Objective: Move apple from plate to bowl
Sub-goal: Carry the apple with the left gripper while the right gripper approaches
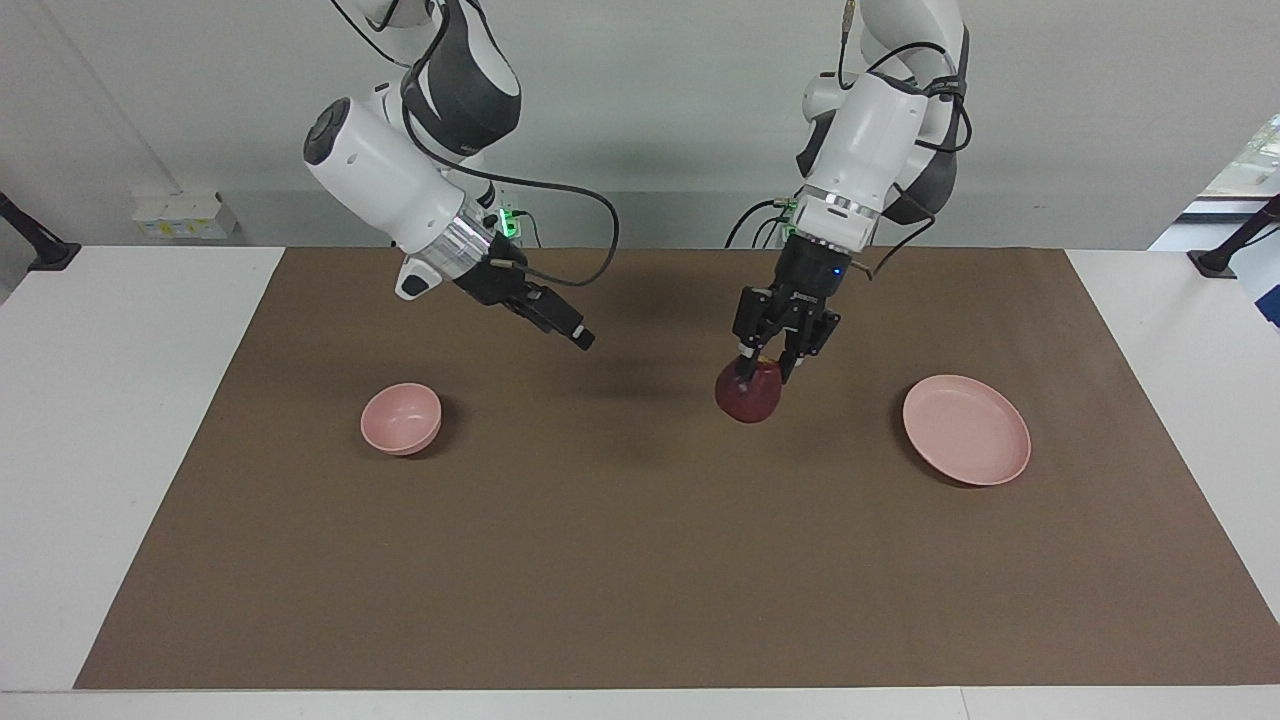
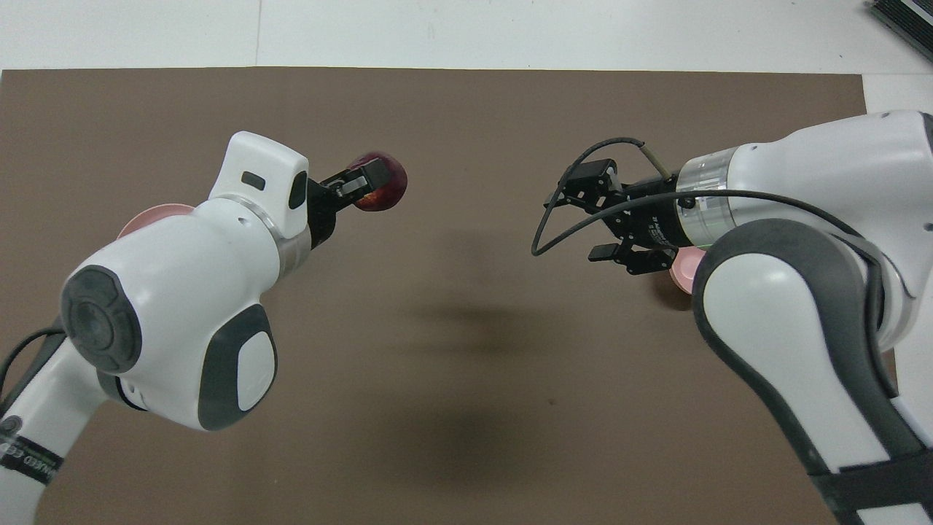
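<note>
My left gripper [image 1: 760,362] is shut on the dark red apple [image 1: 748,393] and holds it in the air over the brown mat, between the plate and the bowl. It also shows in the overhead view [image 2: 358,187], with the apple [image 2: 384,191] at its tips. The flat pink plate [image 1: 966,428] lies bare at the left arm's end; only a sliver of the plate [image 2: 149,217] shows from above. The small deep pink bowl [image 1: 400,418] stands at the right arm's end, mostly hidden in the overhead view [image 2: 683,274]. My right gripper [image 1: 577,336] is open and empty over the mat, facing the apple [image 2: 599,214].
A brown mat [image 1: 640,560] covers most of the white table [image 1: 120,420]. A black cable [image 2: 543,233] loops beside the right gripper. Nothing else stands on the mat.
</note>
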{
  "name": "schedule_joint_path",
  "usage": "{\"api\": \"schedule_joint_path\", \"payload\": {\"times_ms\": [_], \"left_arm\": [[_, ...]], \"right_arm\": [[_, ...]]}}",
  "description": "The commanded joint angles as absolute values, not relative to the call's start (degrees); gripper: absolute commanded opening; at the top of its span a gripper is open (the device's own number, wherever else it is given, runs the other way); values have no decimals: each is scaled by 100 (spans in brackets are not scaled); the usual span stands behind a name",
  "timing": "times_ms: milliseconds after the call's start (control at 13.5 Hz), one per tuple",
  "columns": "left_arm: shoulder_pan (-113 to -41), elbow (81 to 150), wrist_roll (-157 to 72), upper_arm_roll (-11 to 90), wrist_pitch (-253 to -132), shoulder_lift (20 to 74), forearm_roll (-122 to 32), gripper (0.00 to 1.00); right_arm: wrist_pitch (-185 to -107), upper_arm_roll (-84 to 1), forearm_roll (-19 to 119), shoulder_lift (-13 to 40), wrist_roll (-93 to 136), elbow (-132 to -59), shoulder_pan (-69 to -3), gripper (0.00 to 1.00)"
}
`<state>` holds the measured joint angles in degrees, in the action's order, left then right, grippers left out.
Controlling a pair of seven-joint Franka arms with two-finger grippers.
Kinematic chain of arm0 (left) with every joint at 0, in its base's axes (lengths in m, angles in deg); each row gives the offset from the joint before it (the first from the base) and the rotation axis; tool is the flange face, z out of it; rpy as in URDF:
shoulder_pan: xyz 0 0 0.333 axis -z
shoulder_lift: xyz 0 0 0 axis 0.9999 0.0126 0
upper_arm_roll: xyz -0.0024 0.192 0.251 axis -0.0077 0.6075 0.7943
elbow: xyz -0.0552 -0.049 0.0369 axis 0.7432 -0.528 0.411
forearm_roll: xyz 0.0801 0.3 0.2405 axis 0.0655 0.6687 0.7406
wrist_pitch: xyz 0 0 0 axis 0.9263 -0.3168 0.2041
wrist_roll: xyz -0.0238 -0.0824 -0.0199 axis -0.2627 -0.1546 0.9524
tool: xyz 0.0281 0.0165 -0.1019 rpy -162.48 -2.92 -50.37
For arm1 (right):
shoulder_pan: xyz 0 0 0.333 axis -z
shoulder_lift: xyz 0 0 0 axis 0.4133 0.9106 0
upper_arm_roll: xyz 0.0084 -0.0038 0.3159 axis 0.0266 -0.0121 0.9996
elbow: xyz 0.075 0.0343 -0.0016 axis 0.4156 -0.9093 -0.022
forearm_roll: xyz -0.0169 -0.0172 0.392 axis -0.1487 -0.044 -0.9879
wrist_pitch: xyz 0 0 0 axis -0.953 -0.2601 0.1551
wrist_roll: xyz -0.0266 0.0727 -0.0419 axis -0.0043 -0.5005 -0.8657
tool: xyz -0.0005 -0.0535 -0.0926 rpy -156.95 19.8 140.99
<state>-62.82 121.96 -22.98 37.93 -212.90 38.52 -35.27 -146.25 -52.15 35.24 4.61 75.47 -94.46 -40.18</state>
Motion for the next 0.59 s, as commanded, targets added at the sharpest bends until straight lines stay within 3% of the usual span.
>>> {"api": "schedule_joint_path", "payload": {"times_ms": [0, 520], "left_arm": [[-6185, 12080, -2268, 3546, -21645, 4022, -3681, 0], [-6150, 11878, -2277, 3202, -21839, 4110, -3673, 0]], "right_arm": [[-14717, -5206, 2623, 912, 8486, -9028, -3839, 100], [-15148, -5180, 2340, 1318, 8982, -8798, -4190, 100]]}}
